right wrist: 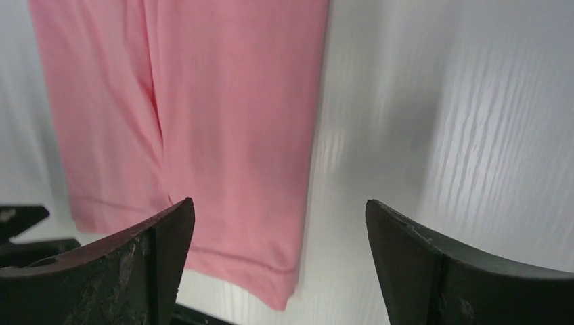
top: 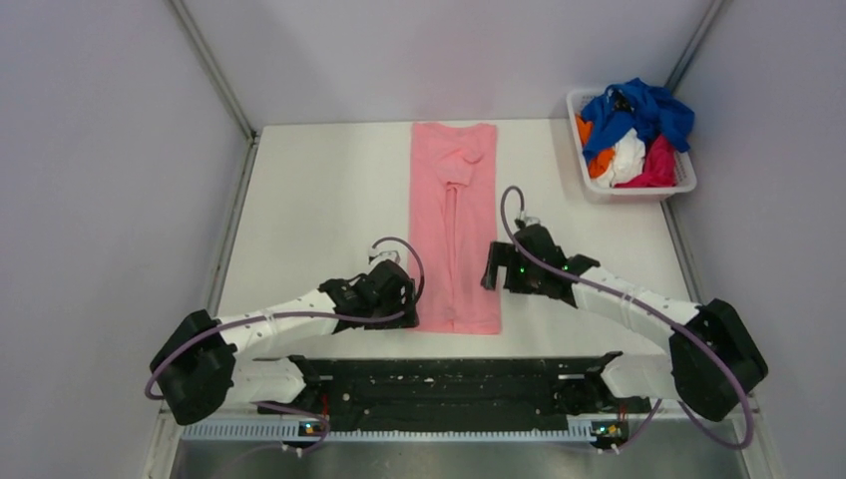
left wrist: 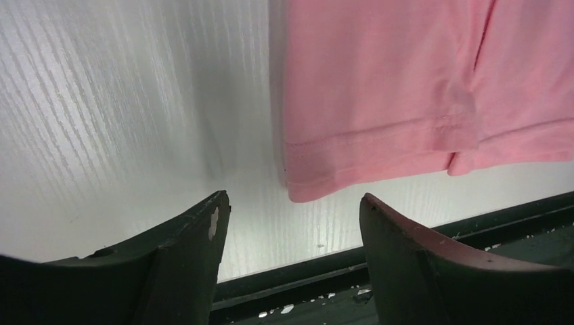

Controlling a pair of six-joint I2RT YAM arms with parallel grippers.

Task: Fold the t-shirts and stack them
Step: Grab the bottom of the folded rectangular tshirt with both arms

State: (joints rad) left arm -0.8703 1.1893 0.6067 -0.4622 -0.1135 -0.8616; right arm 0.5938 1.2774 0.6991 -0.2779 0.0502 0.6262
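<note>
White counter (top: 319, 200), grey walls. On it the left gripper (left wrist: 294, 203) and right gripper (right wrist: 277, 210) both gape, empty, flanking the pink shirt (top: 454, 230) at 9 and 3 o'clock of its near hem. It lies centred, a narrow strip running 12 to 6, so the sides look folded. Likely next: pinch both hem corners and carry them toward 12. A basket (top: 589, 185) at 2 o'clock holds more shirts (top: 638, 130).

No readable text or labels anywhere.
</note>
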